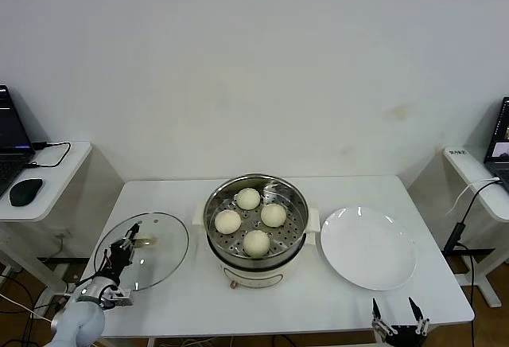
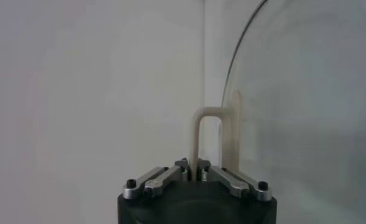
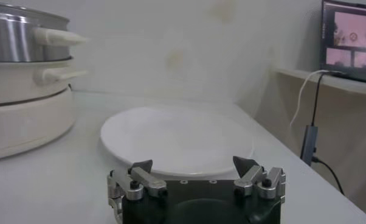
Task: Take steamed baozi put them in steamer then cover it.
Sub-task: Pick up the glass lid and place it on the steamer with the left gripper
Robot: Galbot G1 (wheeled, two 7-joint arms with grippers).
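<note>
The left pincer (image 2: 194, 176) is clenched on the handle (image 2: 210, 137) of the glass cover (image 1: 143, 250), which sits on the bench (image 1: 183, 299) on the robot's left, just beside the steamer (image 1: 256, 220). The steamer lies to the pincer's right, uncovered, holding all four baozi (image 1: 256, 242). The right pincer (image 1: 400, 323) waits released by the bare plate (image 1: 367, 247).

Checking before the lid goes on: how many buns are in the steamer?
4, all on the steamer tray: back, left, right, front. None on the plate.
</note>
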